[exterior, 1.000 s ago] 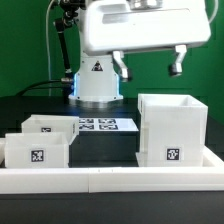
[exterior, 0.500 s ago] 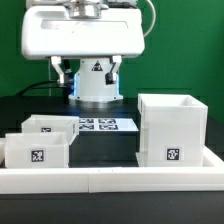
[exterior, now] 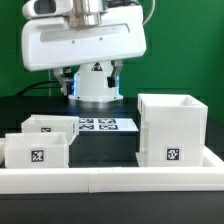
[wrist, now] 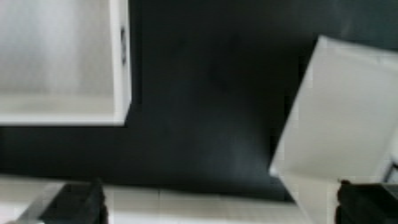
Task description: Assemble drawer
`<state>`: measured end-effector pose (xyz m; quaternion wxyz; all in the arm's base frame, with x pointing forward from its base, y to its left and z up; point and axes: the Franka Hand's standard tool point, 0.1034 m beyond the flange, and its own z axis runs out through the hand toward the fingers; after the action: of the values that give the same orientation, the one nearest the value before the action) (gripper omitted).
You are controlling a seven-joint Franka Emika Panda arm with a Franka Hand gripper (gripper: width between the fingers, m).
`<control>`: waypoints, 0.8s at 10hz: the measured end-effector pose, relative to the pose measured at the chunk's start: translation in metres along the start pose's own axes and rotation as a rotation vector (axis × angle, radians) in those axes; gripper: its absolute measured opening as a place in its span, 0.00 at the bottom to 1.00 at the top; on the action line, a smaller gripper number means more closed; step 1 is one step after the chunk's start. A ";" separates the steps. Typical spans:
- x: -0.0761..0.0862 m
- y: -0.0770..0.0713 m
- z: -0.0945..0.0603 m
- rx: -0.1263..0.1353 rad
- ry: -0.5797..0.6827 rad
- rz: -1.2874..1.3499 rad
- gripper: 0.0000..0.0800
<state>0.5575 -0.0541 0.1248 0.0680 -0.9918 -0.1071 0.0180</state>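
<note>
A tall white open box [exterior: 172, 130] with a marker tag stands on the exterior view's right. Two lower white open boxes [exterior: 38, 150] [exterior: 48, 127] stand on its left, one behind the other. My gripper [exterior: 92, 76] hangs high above the front of the table, in front of the arm's base, touching no part. It is open and empty. In the wrist view its dark fingertips [wrist: 75, 203] stand wide apart over dark table, with a white open box [wrist: 63, 60] on one side and a white blurred part [wrist: 347, 120] on the other.
The marker board [exterior: 100, 125] lies flat behind the boxes. A long white rail [exterior: 110, 181] runs along the table's front edge and shows in the wrist view [wrist: 214, 205]. The arm's white base [exterior: 96, 90] stands at the back.
My gripper has swung from the exterior view's upper right to the left and a little lower. It stays open. The boxes have not moved.
</note>
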 end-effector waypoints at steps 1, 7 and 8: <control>0.000 0.001 0.008 0.012 -0.054 -0.011 0.81; -0.013 0.043 0.049 -0.058 0.015 -0.068 0.81; -0.012 0.042 0.049 -0.057 0.015 -0.067 0.81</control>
<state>0.5522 -0.0910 0.0711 0.0412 -0.9893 -0.1402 0.0054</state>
